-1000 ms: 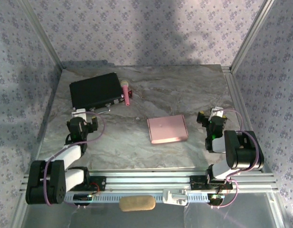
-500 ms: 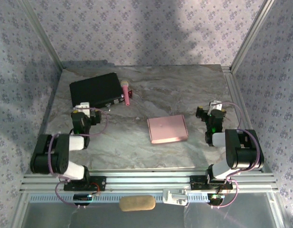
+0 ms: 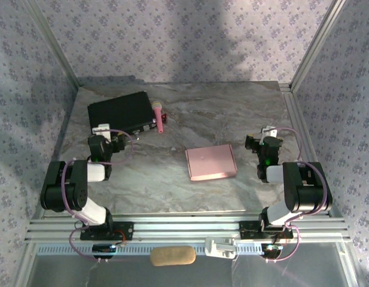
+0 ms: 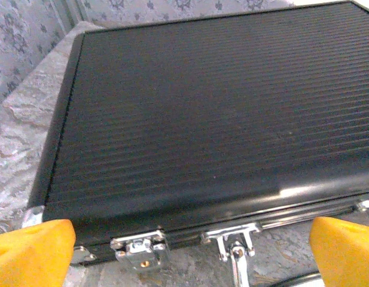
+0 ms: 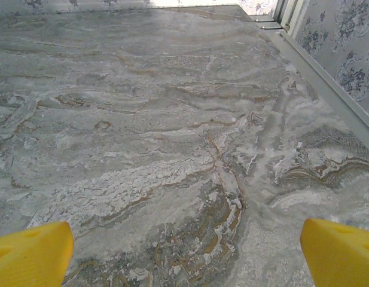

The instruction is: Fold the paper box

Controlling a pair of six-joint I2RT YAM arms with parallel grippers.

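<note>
The paper box (image 3: 211,162) lies flat and closed-looking, a pale pink rectangle in the middle of the marble table (image 3: 190,128), with neither gripper touching it. My left gripper (image 3: 105,133) is far to its left, right at the front edge of the black case, and it is open; in the left wrist view (image 4: 190,254) its yellow fingertips (image 4: 31,254) stand wide apart with nothing between them. My right gripper (image 3: 265,136) is just right of the box, open, and points away over bare marble (image 5: 184,254).
A black ribbed case (image 3: 120,113) with metal latches (image 4: 139,251) sits at the back left. A pink stick-like object (image 3: 159,116) lies beside its right end. Metal rails (image 3: 304,128) edge the table. A tan oblong object (image 3: 172,256) rests by the front rail.
The left arm swung forward, and its gripper moved forward to the case's front edge. The right gripper crept slightly farther from the bases. The box has not moved.
</note>
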